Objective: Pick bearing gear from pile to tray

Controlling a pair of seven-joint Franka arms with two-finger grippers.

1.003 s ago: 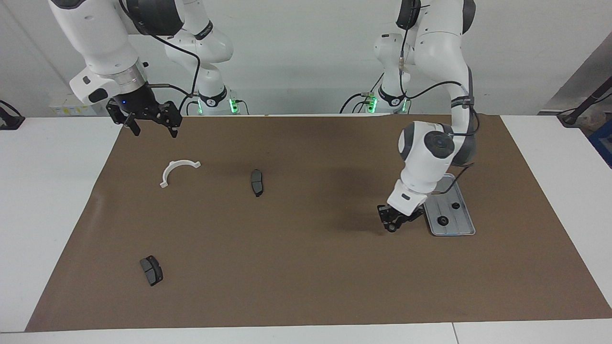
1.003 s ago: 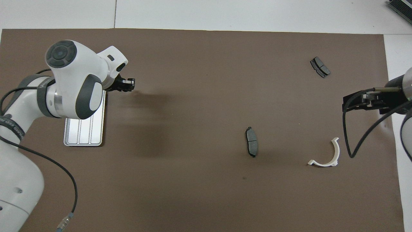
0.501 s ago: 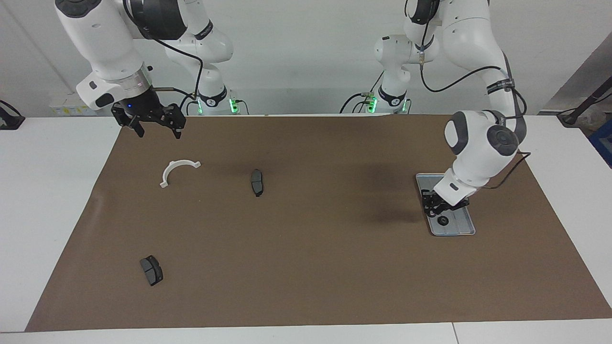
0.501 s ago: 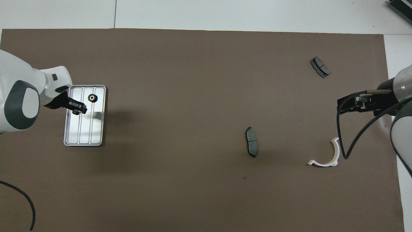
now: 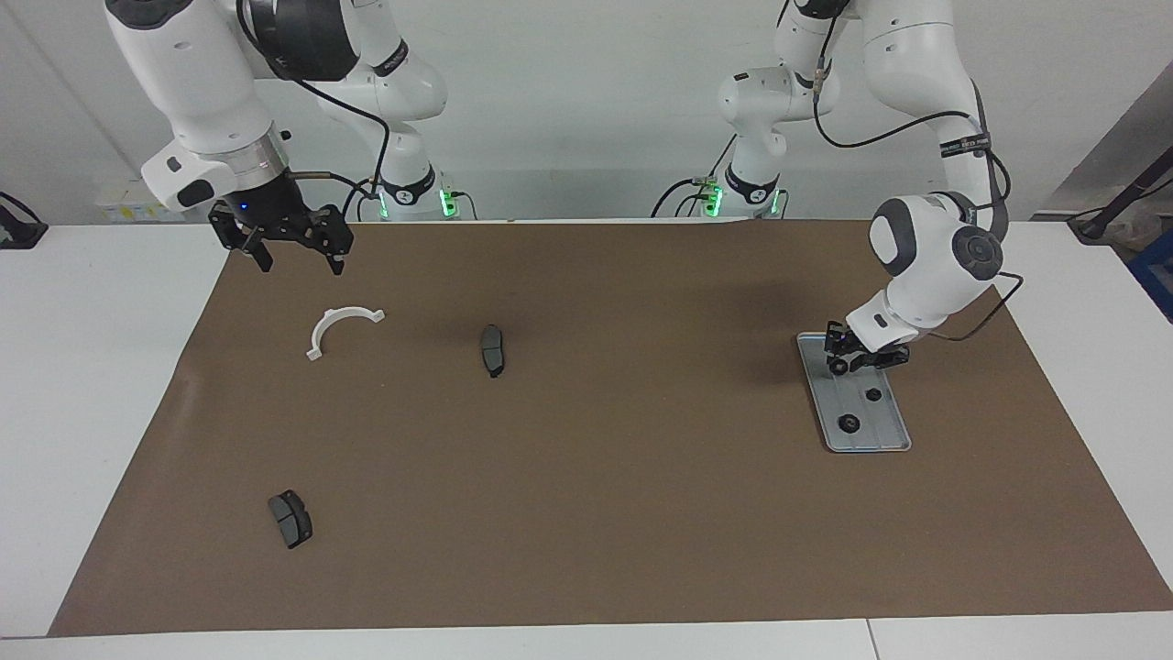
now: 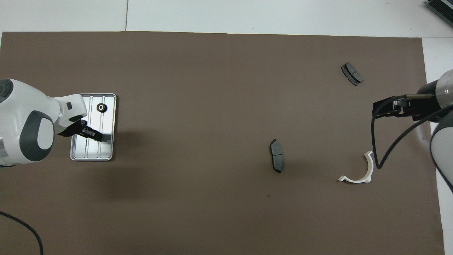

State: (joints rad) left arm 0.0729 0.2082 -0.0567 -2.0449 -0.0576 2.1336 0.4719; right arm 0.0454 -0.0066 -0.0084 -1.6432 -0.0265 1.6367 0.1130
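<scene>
We see the left gripper hanging over the end of the tray that lies nearer the robots, at the left arm's end of the bench. Something small and dark sits at its fingertips, but we cannot tell whether or not the jaws are clenched on it.

Two small black round gears lie on the tray. One gear rests near the middle of the tray, just past the fingertips on the side away from the robots. The second gear, ring-shaped with a pale centre in the overhead view, lies closer to the tray's end farthest from the robots. Both sit apart from the gripper.

The right gripper hangs in the air with its jaws spread apart and nothing between them, over the edge of the brown mat partway along its side at the right arm's end.

Below and just beside it on the mat lies the white half-ring. One dark brake pad lies toward the middle of the bench. Another brake pad lies near the bench's edge farthest from the robots, at the right arm's end.

We can read no brand, label or writing on any of the parts or the tray.
</scene>
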